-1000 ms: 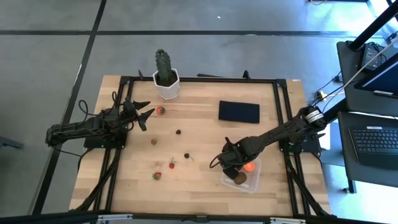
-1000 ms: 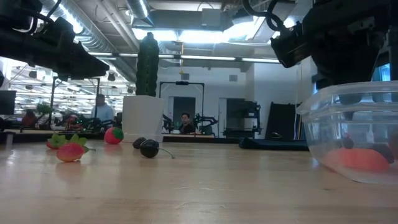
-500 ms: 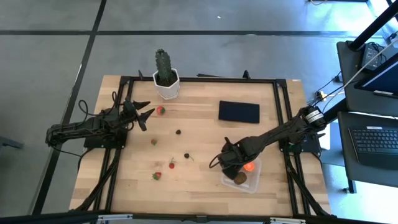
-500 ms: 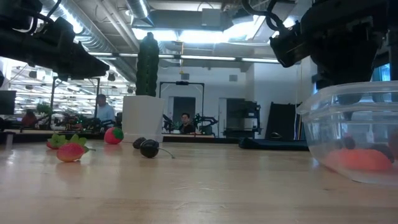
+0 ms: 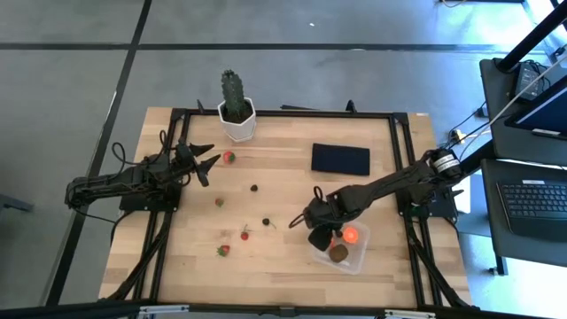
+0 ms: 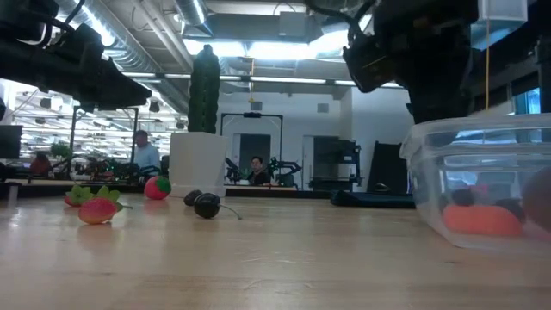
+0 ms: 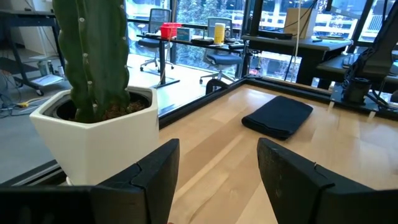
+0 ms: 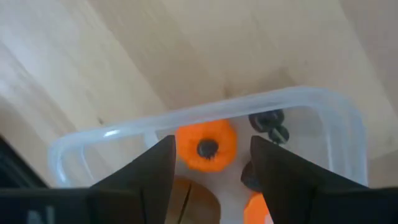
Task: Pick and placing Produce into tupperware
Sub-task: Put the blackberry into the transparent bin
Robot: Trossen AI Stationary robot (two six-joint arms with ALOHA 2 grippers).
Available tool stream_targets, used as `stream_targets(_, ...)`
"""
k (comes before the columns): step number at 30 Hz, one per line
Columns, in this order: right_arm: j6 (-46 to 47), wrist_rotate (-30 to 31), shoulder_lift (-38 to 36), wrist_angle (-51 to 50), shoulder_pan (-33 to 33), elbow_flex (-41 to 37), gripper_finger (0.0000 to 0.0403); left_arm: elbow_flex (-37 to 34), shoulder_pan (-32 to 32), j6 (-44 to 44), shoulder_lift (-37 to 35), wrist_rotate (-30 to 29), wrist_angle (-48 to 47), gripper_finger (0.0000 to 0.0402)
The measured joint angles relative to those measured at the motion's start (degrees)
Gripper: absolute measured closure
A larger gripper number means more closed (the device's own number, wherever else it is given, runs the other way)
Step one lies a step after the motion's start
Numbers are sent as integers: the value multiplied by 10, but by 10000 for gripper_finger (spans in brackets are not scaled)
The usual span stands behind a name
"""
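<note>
The clear tupperware (image 5: 342, 249) stands at the table's near right and holds an orange ball (image 8: 206, 146), a brown kiwi-like oval (image 5: 338, 254) and small dark berries (image 8: 269, 121). My right gripper (image 5: 317, 234) hangs open above the box's left rim, pointing steeply down, with nothing between its fingers. Loose produce lies on the wood: a strawberry (image 5: 229, 158), a dark berry (image 5: 254, 188), another dark berry (image 5: 265, 221) and two strawberries (image 5: 244, 235) (image 5: 223, 251). My left gripper (image 5: 205, 164) waits open at the far left, pointing level.
A green cactus in a white pot (image 5: 236, 111) stands at the far edge, right in front of the left gripper (image 7: 217, 180). A flat black rectangle (image 5: 340, 159) lies at the far right. Bare wood stretches between the loose fruit and the box.
My right gripper has opened over the tupperware and moved a little toward the table's left edge, from above the box's middle to above its left rim, tipping slightly as it went.
</note>
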Motion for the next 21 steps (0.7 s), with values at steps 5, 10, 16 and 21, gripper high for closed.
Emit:
stream_targets(5,-6,-32,0,-4,-11,0,193,0,0,0,0,0,0,193)
stream_targets(10,-37,-31,0,-2,-26,0,193,0,0,0,0,0,0,193)
stream_targets(16,-50,-31,0,-71,-38,38,197,0,0,0,0,0,0,193)
stream_targets(21,-92,16,-3,-208,-37,145,203,0,0,0,0,0,0,193)
